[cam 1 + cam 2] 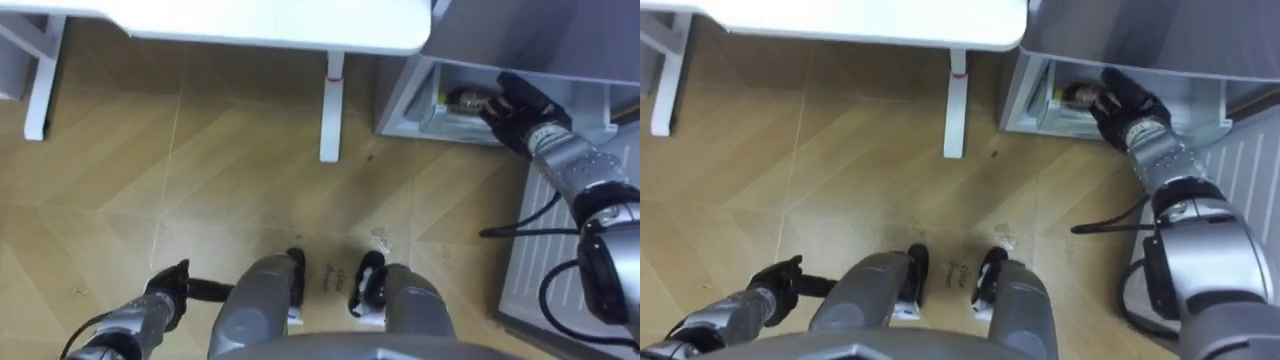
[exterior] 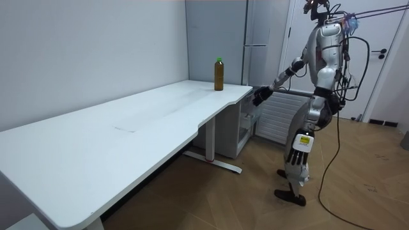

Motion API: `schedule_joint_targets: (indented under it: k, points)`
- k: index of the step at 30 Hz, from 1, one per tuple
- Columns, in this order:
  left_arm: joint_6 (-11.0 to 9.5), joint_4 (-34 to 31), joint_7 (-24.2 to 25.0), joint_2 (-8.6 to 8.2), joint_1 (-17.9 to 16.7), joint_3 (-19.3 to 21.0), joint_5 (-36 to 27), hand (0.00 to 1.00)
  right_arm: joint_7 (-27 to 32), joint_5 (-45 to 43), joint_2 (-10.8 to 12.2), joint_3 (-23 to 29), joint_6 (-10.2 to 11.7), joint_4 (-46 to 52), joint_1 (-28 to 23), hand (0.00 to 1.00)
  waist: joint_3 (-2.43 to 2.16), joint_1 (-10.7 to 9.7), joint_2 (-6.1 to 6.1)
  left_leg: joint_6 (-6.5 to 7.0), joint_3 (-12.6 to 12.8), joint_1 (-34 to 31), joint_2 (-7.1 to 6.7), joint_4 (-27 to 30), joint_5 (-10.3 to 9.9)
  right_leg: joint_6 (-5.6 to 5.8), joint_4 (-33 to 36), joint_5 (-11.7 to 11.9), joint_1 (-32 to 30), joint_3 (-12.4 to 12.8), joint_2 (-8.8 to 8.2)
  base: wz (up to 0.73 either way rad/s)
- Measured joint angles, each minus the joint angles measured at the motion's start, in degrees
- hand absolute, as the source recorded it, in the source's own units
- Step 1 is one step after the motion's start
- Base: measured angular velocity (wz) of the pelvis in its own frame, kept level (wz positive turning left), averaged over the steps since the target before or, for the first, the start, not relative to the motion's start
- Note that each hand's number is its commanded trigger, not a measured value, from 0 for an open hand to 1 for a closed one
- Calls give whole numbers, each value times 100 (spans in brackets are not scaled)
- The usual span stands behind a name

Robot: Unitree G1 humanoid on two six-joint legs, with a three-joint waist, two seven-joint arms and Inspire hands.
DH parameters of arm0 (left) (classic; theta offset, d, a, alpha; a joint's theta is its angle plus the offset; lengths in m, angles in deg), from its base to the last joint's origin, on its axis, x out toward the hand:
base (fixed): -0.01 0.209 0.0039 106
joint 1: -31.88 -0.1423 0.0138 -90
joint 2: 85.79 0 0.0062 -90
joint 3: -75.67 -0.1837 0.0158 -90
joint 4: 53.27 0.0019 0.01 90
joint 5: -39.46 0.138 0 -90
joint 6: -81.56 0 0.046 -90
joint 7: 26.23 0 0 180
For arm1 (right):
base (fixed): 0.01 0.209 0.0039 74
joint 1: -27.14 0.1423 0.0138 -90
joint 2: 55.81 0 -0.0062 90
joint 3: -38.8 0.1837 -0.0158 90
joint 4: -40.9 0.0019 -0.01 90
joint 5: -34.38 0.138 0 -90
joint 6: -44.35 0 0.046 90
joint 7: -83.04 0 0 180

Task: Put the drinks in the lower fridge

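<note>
In the open lower fridge [image 1: 400,95], the right hand [image 1: 515,108] has its fingers open over a bottle [image 1: 462,99]. A second bottle [image 2: 218,73] stands at the tabletop's [image 2: 160,108] far corner. The left hand [image 1: 165,290] hangs with fingers loose.

Two bottles [image 2: 218,73] [image 1: 466,99], one table [image 2: 128,124], one fridge [image 2: 259,32]

The two eye views are looking steeply down from the head, sharing the table [image 1: 280,25] edge at 12 o'clock and the open fridge [image 1: 400,95] at 2 o'clock. The room view is looking from well off along the table toward the robot.
</note>
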Motion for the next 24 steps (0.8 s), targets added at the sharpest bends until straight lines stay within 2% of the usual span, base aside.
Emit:
schedule_joint_targets:
  k: [1, 3, 4, 6, 8, 9, 12, 14, 16, 18, 21, 24]
  points:
    - [-3, -3, 12, 0, -69, 105, 2, 0, -147, -134, -4, 25, 1, 1, -126, 0, -52, -40, 25, 0, -3, 135, 26, -94, 0, 12, -159, 42, 161, -13, 24, -5]
    - [-6, 7, 48, 0, -211, 342, 3, 0, -326, -421, -13, 68, 3, 8, -292, 0, -98, -129, 41, 5, -4, 405, 64, -264, 4, 41, -363, 75, 453, -55, 57, -2]
    - [-11, 37, 52, 3, -291, 447, 0, 0, -428, -537, -22, 68, 7, 14, -435, 0, -170, -144, 32, 5, 8, 596, 69, -397, 5, 54, -485, 83, 632, -47, 92, -6]
    - [-9, 94, 50, 0, -335, 520, 3, 0, -630, -841, -23, 63, 34, 7, -637, 0, -237, -181, 17, -1, 23, 918, 78, -606, 11, 75, -685, 96, 930, -37, 134, -4]
    - [-29, 98, 46, 2, -455, 633, 15, 0, -857, -1365, 35, 70, 80, 12, -972, 0, -276, -259, -15, -12, -14, 1293, 74, -851, 28, 101, -949, 112, 1328, -77, 211, 3]
    - [-37, 95, 41, -7, -540, 730, 14, 0, -993, -1692, 72, 67, 76, 59, -1272, 0, -321, -255, -53, -16, 5, 1521, 77, -997, 28, 106, -1073, 112, 1526, -79, 244, -7]
    - [-90, 49, 42, -78, -752, 979, 11, 0, -1133, -2443, 121, 75, 76, 75, -1900, 0, -345, -268, -79, -30, 24, 1959, 89, -1254, 31, 124, -1315, 117, 1946, -77, 314, -8]
    - [-118, 37, 29, -106, -857, 1014, 17, 0, -1139, -2930, 212, 65, 114, 64, -2239, 0, -331, -316, -68, -54, 32, 2169, 113, -1345, 17, 128, -1406, 118, 2139, -94, 351, -10]
    - [-181, -10, -10, -150, -935, 1091, 13, 0, -1119, -3597, 404, 25, 143, 49, -2688, 0, -307, -290, -39, -72, 58, 2382, 143, -1466, 4, 128, -1527, 118, 2332, -90, 392, -14]
    - [-255, -10, -37, -265, -958, 1236, 14, 0, -1097, -3923, 603, 26, 153, 47, -2936, 0, -278, -278, 7, -79, 125, 2518, 165, -1570, 0, 128, -1587, 119, 2432, -83, 416, -15]
    - [-333, -12, -42, -394, -979, 1338, 12, 0, -1097, -4589, 919, 18, 217, 23, -3165, 0, -268, -295, 114, -90, 177, 2646, 184, -1694, -6, 130, -1693, 132, 2550, -87, 453, -9]
    - [-371, -17, -34, -456, -956, 1338, 15, 0, -1061, -5000, 1003, 13, 236, 24, -3296, 0, -266, -295, 177, -92, 179, 2734, 179, -1739, -9, 140, -1759, 133, 2650, -87, 461, 0]
